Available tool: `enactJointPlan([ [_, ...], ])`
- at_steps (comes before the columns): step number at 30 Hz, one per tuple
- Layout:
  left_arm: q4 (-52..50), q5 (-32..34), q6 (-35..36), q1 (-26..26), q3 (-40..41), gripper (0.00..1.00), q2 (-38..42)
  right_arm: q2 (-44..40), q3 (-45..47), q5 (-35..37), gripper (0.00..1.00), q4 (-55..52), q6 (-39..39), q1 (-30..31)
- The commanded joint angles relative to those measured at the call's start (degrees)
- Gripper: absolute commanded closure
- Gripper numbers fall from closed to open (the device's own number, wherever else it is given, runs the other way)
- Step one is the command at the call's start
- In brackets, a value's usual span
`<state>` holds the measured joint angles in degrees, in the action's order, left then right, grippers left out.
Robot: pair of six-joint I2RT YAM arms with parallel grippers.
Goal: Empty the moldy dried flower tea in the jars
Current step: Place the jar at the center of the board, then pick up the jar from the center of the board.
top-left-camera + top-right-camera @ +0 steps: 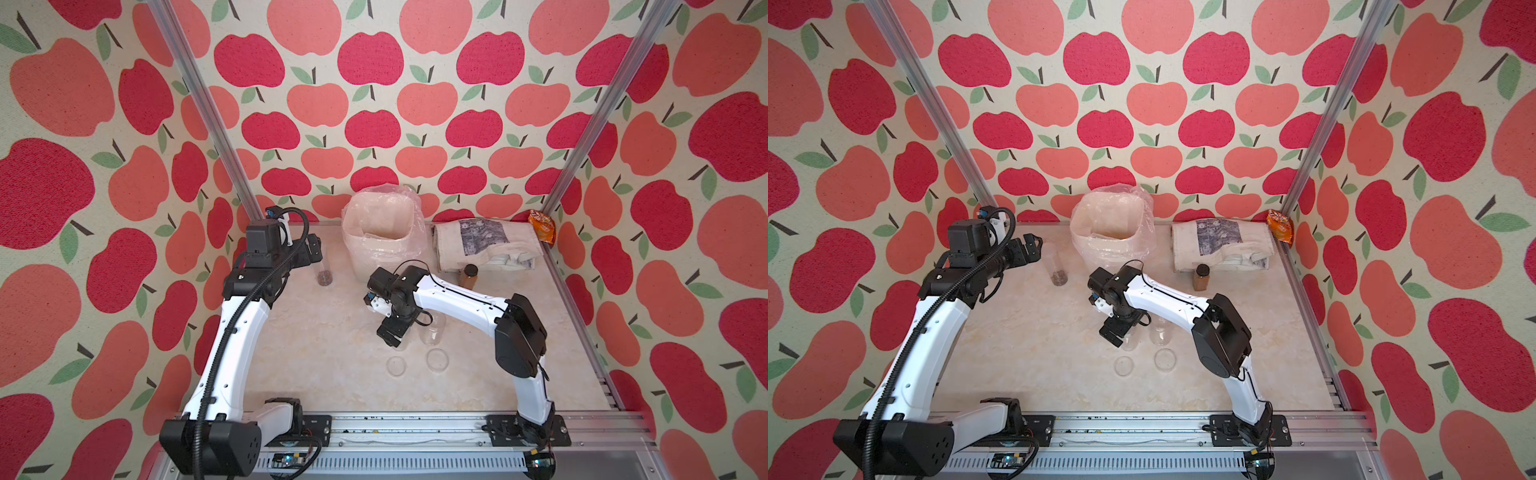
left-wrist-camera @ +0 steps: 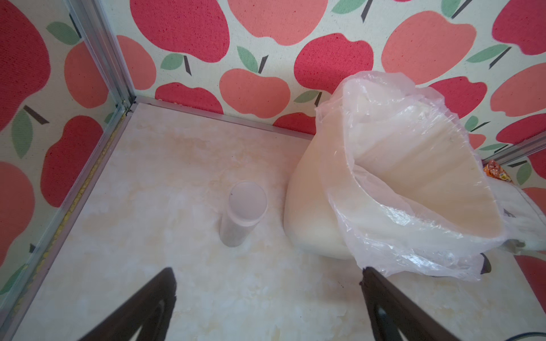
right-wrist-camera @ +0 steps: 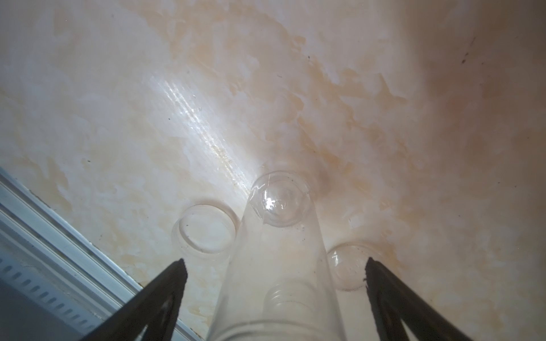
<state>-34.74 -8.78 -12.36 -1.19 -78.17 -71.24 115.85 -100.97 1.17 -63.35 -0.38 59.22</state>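
Around a clear jar (image 3: 277,251), right fingers (image 3: 175,274) stand spread (not touching it); left fingers (image 2: 162,283) spread too.

On the marbled beige table (image 1: 332,386), a white bin (image 1: 363,257) lined with a clear plastic bag (image 1: 411,203) stands against the back wall, a folded printed cloth bag (image 1: 486,243) lies beside it, an amber black-capped jar (image 1: 469,279) stands upright just in front of that cloth, and an orange packet (image 1: 542,226) leans in the far corner.
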Motion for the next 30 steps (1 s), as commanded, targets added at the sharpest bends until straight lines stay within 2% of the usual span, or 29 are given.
enactJointPlan([
  [1, -9.45, -3.81, 3.73, 1.6, -6.91, 0.0, -4.58, -5.62, -4.28, -0.83, 0.01, -0.73, -1.75, -0.85],
  [7, -19.06, -3.17, 7.57, 1.92, -18.79, 0.02, -16.64, -12.34, -6.55, -0.11, 0.01, 0.53, -3.87, -2.82],
  [13, -27.89, -1.67, 9.96, 1.65, -29.04, 0.09, -28.41, -19.63, -0.94, -0.26, 0.01, 5.56, -3.75, -5.39],
  [23, -29.04, 1.69, 11.68, -1.65, -32.95, 0.14, -38.41, -23.91, 4.76, -2.64, 0.01, 9.28, -2.5, -7.63],
  [30, -29.71, 4.6, 11.48, -2.05, -34.06, 0.22, -42.19, -24.88, 6.76, -2.84, 0.01, 10.1, -2.52, -7.97],
])
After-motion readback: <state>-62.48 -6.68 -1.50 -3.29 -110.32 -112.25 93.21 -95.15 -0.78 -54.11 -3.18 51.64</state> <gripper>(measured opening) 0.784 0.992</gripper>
